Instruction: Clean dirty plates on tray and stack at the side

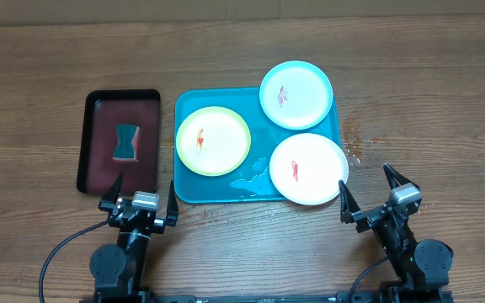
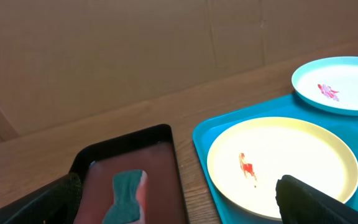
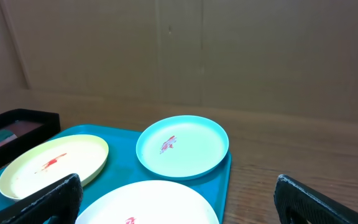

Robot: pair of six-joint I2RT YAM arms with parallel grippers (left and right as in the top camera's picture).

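Seen from overhead, a large turquoise-blue rectangular plastic tray [image 1: 185,192] lies mid-table on the brown wood-grain tabletop [image 1: 57,50]. It carries three round plastic plates, each with a red smear. The yellow-green plate [image 1: 213,140] sits fully inside at the left. The pale cyan plate [image 1: 296,94] overhangs the far right corner. The white plate [image 1: 308,168] overhangs the near right rim. A paler patch marks the tray floor between the yellow-green and white plates, and I cannot tell what it is. Just left of this tray is a smaller black tray with a dark red inside [image 1: 95,101], holding a teal hourglass-shaped sponge [image 1: 125,141]. The left gripper [image 1: 141,195] hovers near that tray's near edge and the right gripper [image 1: 368,187] near the white plate. Both have their fingers spread wide, holding and touching nothing.

In the left wrist view, the left gripper [image 2: 178,186] shows its dark fingers [image 2: 48,202] far apart. The sponge [image 2: 124,193] and the yellow-green plate [image 2: 291,162] lie between them, farther off. The pale cyan plate [image 2: 347,84] is beyond.

In the right wrist view, the right gripper [image 3: 178,186] is likewise wide apart and empty. The white plate [image 3: 148,202] is nearest, with the pale cyan plate [image 3: 185,149] behind it and the yellow-green plate [image 3: 55,165] to the left.
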